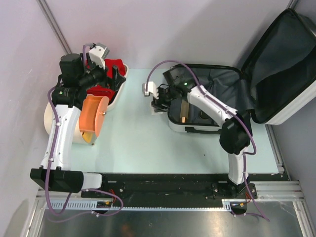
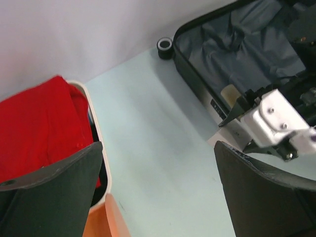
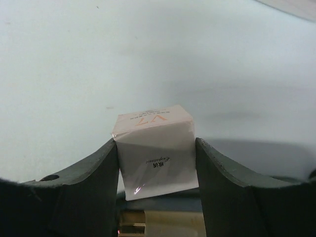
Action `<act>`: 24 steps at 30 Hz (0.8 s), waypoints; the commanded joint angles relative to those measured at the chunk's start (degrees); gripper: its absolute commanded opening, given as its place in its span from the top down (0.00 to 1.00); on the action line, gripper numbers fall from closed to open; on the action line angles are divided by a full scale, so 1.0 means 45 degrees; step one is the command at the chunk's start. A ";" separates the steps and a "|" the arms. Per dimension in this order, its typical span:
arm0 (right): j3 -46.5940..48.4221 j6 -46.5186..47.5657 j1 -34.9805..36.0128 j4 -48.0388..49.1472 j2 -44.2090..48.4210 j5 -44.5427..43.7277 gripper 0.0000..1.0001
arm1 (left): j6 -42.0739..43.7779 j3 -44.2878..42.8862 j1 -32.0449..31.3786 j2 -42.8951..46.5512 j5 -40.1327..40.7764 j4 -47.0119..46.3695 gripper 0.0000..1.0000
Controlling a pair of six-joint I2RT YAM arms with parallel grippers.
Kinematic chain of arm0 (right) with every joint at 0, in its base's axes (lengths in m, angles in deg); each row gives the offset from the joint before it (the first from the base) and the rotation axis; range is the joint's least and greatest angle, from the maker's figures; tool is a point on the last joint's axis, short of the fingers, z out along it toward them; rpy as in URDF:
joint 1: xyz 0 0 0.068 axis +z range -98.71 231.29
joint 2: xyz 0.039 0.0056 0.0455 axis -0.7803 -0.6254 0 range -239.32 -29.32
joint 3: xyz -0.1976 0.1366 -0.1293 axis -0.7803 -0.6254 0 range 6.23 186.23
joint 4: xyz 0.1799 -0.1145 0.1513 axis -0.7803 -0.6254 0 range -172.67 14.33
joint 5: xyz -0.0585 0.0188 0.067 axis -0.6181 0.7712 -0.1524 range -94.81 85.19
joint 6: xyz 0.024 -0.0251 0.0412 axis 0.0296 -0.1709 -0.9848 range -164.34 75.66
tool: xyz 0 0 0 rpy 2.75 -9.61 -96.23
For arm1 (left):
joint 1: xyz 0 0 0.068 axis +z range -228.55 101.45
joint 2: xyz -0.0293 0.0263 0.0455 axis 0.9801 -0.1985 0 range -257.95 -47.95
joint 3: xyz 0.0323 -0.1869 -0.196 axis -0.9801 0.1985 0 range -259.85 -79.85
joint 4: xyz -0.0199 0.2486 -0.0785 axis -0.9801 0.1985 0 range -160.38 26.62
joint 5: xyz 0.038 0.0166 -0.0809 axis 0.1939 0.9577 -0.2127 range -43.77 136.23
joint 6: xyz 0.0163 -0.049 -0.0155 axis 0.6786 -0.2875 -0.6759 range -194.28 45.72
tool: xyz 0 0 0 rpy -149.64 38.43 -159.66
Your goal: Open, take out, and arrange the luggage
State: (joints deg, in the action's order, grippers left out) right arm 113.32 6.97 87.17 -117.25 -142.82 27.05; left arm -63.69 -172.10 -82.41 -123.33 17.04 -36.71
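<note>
The luggage (image 1: 217, 94) lies open at the right of the table, its lid (image 1: 286, 64) leaning back and its dark lining showing. It also shows in the left wrist view (image 2: 237, 54). My right gripper (image 1: 157, 102) hangs at the luggage's left edge, well above the table. In the right wrist view it (image 3: 156, 143) is shut on a small white box (image 3: 155, 158) with "V7" printed on top. My left gripper (image 1: 116, 78) is over the cream tub's right rim. In the left wrist view it (image 2: 158, 192) is open and empty.
The cream tub (image 1: 118, 96) at back left holds red cloth (image 2: 39, 128). A cream cylinder with an orange end (image 1: 93, 118) lies in front of it. A cream and gold item (image 1: 183, 111) lies inside the luggage. A grey wall runs behind.
</note>
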 commanded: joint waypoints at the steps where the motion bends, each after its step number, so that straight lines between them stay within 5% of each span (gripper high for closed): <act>1: 0.0206 -0.0133 0.1088 0.1096 -0.1103 -0.0905 0.75 | -0.0107 -0.0028 0.0290 -0.0104 0.0412 0.0817 0.00; 11: 0.0500 0.0336 0.2241 0.1701 -0.3606 -0.1961 0.69 | -0.0400 -0.0419 0.0798 -0.0633 0.0647 0.1638 0.00; 13: 0.0538 0.0375 0.2378 0.1740 -0.3686 -0.2195 0.60 | -0.0400 -0.0419 0.0799 -0.0691 0.0685 0.1658 0.00; 14: 0.0577 0.0317 0.2417 0.1721 -0.3608 -0.2235 0.44 | -0.0400 -0.0438 0.0837 -0.0750 0.0705 0.1736 0.00; 17: 0.0948 -0.0403 0.2437 0.1624 -0.3199 -0.2099 0.16 | -0.0303 -0.0555 0.0818 -0.0925 0.0764 0.1795 0.00; 24: 0.0774 -0.2629 0.1072 0.1896 -0.0294 -0.1163 0.02 | 0.0164 -0.1315 0.0780 -0.1940 0.0335 0.2145 0.00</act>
State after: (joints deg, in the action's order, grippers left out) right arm 114.69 2.42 96.74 -111.11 -156.30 18.66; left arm -63.58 -173.71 -79.09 -129.51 19.14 -28.43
